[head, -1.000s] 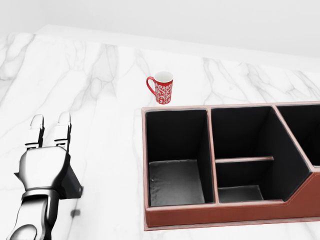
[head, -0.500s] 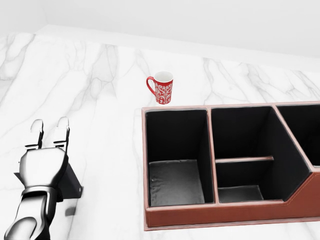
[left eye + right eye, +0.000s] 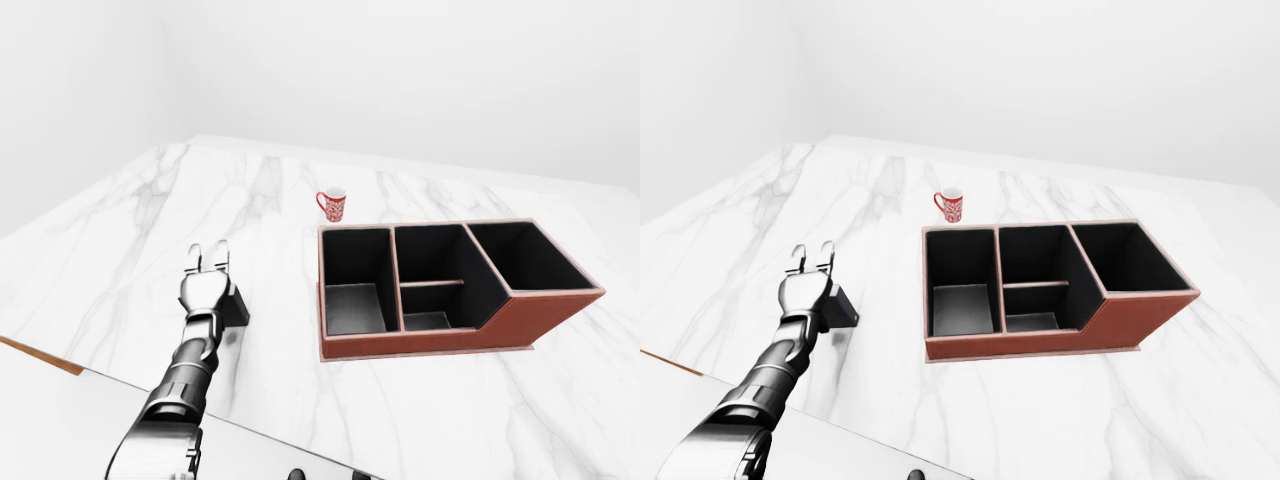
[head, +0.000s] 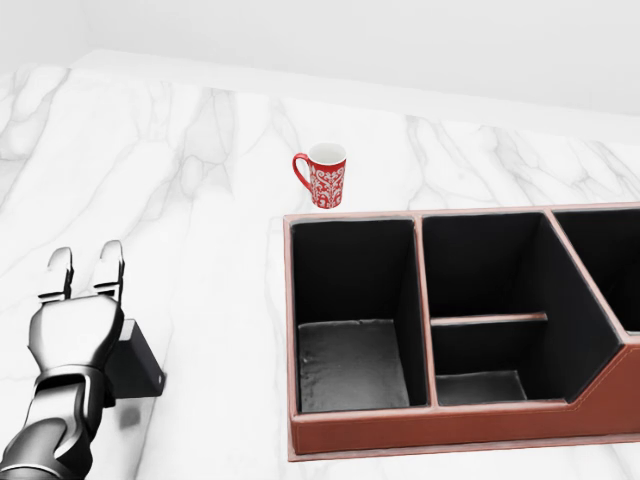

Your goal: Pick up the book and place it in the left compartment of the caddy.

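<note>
One left hand, fingers spread open, hovers over one dark book on the marble table. One caddy (four empty compartments) sits right, one mug beyond.

You were in a bare simulated kitchen-like room, white marble counter, plain white walls, patterned red mug, brown desk caddy.

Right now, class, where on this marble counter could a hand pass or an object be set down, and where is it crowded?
Bare marble lies between the left hand and the caddy, and left of the mug. It is tight where the mug nears the caddy's rim, and where the dark book sits under the hand.
</note>
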